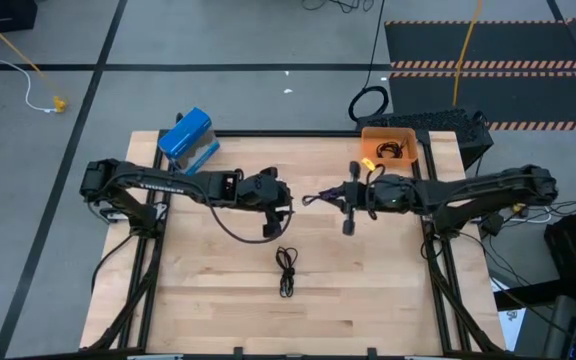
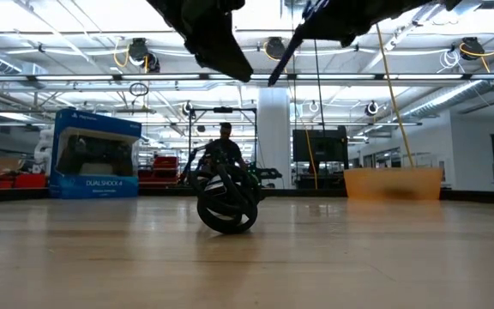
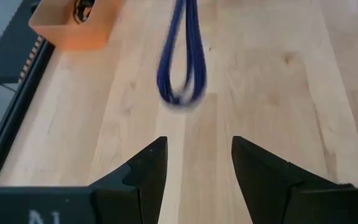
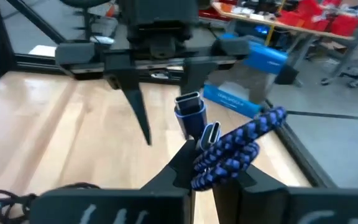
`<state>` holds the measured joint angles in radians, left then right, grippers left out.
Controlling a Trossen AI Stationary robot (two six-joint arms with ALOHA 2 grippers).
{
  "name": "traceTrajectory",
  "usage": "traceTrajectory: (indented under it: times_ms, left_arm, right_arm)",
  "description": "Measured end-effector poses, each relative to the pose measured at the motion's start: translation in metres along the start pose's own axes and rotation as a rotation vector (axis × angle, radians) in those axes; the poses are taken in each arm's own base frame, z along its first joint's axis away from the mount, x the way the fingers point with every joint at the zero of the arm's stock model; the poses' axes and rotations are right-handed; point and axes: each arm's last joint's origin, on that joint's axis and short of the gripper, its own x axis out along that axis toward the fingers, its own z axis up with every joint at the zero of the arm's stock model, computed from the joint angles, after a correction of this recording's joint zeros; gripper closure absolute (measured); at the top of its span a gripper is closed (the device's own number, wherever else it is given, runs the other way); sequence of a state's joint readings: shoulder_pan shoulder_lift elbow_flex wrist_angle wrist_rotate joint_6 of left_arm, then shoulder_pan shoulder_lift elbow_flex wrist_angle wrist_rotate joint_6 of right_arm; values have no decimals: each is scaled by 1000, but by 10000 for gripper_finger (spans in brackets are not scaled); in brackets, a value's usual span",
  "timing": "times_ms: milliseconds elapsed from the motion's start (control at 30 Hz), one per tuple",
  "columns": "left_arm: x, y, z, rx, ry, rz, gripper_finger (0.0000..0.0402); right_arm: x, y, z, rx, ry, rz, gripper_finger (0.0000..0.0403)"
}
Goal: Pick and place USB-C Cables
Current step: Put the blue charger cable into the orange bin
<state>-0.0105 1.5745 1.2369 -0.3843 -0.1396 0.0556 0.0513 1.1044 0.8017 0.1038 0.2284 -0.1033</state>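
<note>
My right gripper [image 1: 346, 195] is shut on the purple-blue cable bundle [image 1: 320, 196] above the middle of the table. The bundle's looped end [image 3: 181, 68] sticks out toward my left gripper [image 1: 280, 206], which is open and empty a little to its left. A black cable folded long [image 1: 287, 271] lies flat on the table nearer the front edge and also shows in the low view [image 2: 227, 207]. A black coiled cable [image 1: 394, 152] lies inside the orange bin [image 1: 373, 140]. My right gripper pinches the purple-blue braided bundle [image 4: 229, 152] between its two fingers, close to the two USB-C plugs [image 4: 191, 113], which stick out past the fingertips. The fingers come about level from the table's right. The bundle is lifted clear of the table.
The orange bin stands at the far right of the table. A blue DualShock box [image 1: 186, 138] lies at the far left. A large black cable loop [image 1: 369, 103] lies on the floor beyond the far edge. Bare wood [image 1: 218, 290] lies around the folded cable.
</note>
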Motion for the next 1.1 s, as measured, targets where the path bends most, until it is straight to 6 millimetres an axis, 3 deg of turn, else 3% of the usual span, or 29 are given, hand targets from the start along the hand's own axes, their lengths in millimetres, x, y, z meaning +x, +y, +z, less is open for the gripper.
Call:
traceTrajectory:
  times_ms: [467,900,1100]
  left_arm:
    - [0,1,-2,-2,25,1,220]
    - [0,1,-2,-5,25,1,220]
    - [0,1,-2,-6,22,2,220]
  right_arm:
    - [-63,-50,23,-26,51,-262,385]
    - [-98,-90,65,33,291,-324,385]
    - [-100,-109,83,84,481,-334,385]
